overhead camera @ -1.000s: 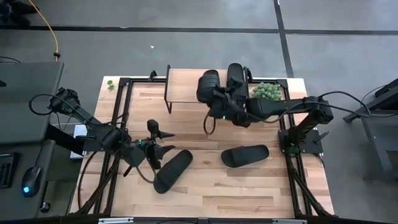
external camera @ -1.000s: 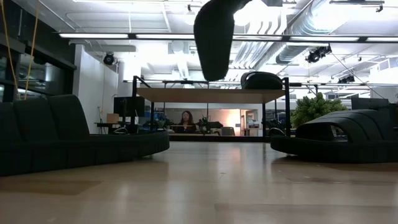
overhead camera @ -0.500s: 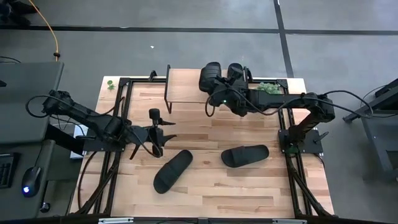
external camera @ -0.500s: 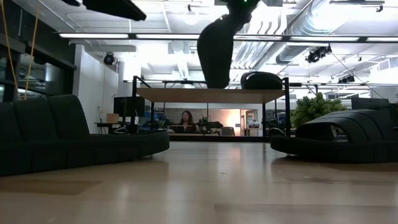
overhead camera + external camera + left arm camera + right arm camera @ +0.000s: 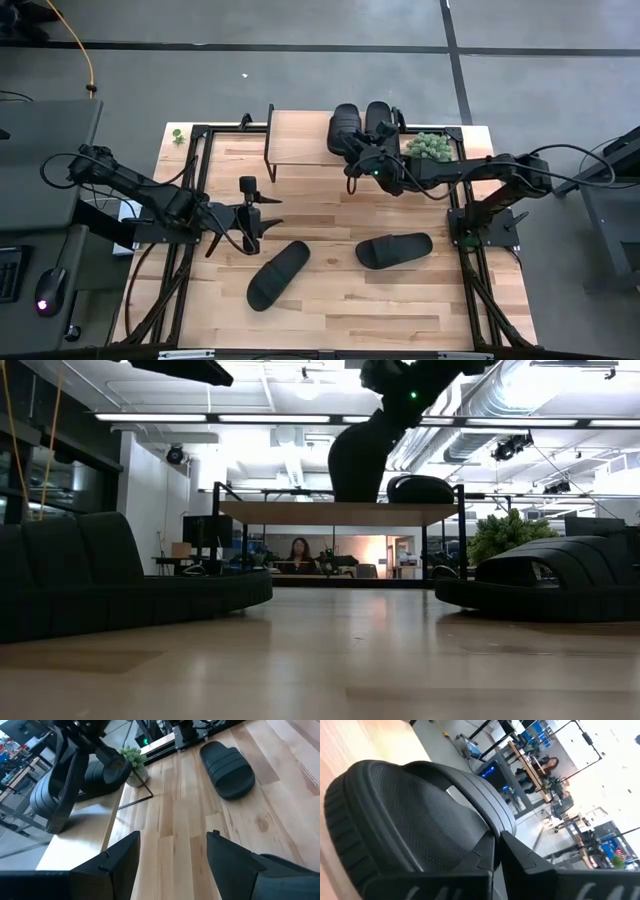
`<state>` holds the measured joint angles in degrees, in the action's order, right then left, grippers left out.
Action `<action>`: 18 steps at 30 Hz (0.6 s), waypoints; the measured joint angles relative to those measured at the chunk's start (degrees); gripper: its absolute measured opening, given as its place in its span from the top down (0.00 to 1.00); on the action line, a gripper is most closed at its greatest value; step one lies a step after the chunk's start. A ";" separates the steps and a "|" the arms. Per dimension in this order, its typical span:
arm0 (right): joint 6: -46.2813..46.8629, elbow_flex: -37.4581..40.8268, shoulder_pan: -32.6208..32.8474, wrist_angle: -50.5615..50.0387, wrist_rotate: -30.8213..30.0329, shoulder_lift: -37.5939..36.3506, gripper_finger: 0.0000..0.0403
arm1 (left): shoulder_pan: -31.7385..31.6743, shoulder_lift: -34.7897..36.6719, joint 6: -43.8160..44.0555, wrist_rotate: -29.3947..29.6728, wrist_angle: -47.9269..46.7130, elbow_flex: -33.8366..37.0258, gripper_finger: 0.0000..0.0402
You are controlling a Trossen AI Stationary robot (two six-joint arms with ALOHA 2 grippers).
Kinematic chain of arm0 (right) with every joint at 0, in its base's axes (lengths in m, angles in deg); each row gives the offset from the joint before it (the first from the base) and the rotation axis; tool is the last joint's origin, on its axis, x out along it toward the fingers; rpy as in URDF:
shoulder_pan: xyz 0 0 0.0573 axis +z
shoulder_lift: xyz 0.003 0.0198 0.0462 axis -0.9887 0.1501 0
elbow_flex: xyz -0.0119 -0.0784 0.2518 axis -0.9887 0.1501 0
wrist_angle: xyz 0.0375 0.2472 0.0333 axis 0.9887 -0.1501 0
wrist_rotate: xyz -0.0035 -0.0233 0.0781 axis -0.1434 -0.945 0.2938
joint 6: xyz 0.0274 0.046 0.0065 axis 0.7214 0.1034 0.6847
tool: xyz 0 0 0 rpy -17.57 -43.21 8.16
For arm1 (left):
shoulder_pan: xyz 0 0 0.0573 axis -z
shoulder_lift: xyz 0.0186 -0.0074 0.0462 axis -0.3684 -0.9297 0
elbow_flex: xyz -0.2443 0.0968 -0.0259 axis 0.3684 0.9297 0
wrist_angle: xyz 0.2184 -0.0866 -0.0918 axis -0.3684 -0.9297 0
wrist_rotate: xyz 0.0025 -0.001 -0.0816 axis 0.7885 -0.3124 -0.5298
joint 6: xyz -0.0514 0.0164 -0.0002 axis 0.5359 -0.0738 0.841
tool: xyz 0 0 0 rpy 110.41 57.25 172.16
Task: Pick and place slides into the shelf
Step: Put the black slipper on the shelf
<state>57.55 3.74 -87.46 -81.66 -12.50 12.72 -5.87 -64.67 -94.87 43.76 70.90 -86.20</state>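
Two black slides are at the shelf [image 5: 300, 140]. One slide [image 5: 381, 119] lies flat on its top. The other slide [image 5: 343, 128] stands on end beside it, with my right gripper [image 5: 355, 152] shut on it. In the low view this slide [image 5: 357, 460] rises above the shelf top [image 5: 300, 512]. Two more slides [image 5: 278, 275] [image 5: 393, 250] lie sole-down on the table. My left gripper [image 5: 262, 215] hovers open over bare table left of centre, with nothing between its fingers. My right gripper pinches the slide's strap [image 5: 481, 831] at its edge between its two shut fingers [image 5: 485, 862]. The fingers come nearly level from the table's near right. The slide stands almost upright, and its lower end [image 5: 356, 496] reaches the shelf top; whether it rests there I cannot tell.
A small green plant [image 5: 432, 147] stands right of the shelf, close to my right arm. Black frame rails [image 5: 190, 190] run along the table's left and right sides. Bare tabletop [image 5: 330, 300] lies between and in front of the two loose slides.
My right gripper has carried its slide toward the far edge and down, so the slide's lower end has come to the shelf top beside the resting slide. My left gripper, still open, has drawn back from the near-left slide toward the far edge, then kept still.
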 joint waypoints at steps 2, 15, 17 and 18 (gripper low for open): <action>0.86 0.84 0.05 -0.26 -0.13 -0.09 1.00 | 0.00 0.00 0.02 0.02 0.06 0.00 0.47; 3.56 1.72 2.83 -8.11 -0.95 -0.17 1.00 | 0.00 -0.04 0.24 0.02 0.03 0.00 0.47; 4.23 1.72 3.22 -9.71 -1.87 -0.26 1.00 | 0.00 -0.04 0.39 0.02 0.04 0.00 0.47; 4.78 1.72 3.35 -10.40 -2.40 -0.36 1.00 | 0.00 -0.04 0.40 0.02 0.02 0.00 0.47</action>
<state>62.33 5.46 -84.10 -92.06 -14.90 12.36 -5.87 -64.71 -94.47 43.78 70.93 -86.20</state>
